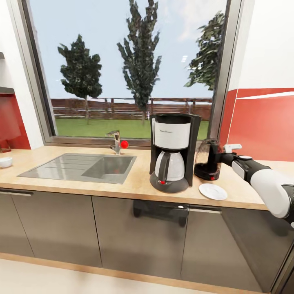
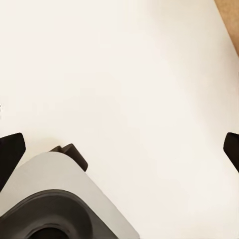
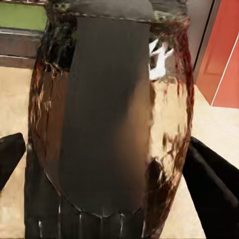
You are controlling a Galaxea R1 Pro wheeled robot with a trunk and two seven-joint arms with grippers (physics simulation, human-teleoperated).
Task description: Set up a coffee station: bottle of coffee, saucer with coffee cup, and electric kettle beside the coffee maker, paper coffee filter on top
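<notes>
The coffee maker (image 1: 170,157), black with a white panel and a glass carafe, stands on the beige countertop (image 1: 122,185) right of the sink. Close on its right stands the dark glossy electric kettle (image 1: 205,164), upright on the worktop. In front of the kettle lies the white saucer (image 1: 212,191), flat and bare. My right gripper (image 1: 217,157) reaches in from the right at the kettle's handle side. In the right wrist view the kettle (image 3: 109,124) is very near, with my right gripper (image 3: 112,169) open and one finger on either side. My left gripper (image 2: 119,149) hangs open over pale floor.
A steel sink (image 1: 81,167) with a faucet (image 1: 116,143) takes the counter's left half, under a big window. A small white cup-like thing (image 1: 5,162) sits at the far left edge. Grey cabinets (image 1: 139,232) run below. A red wall panel (image 1: 261,126) is behind my right arm.
</notes>
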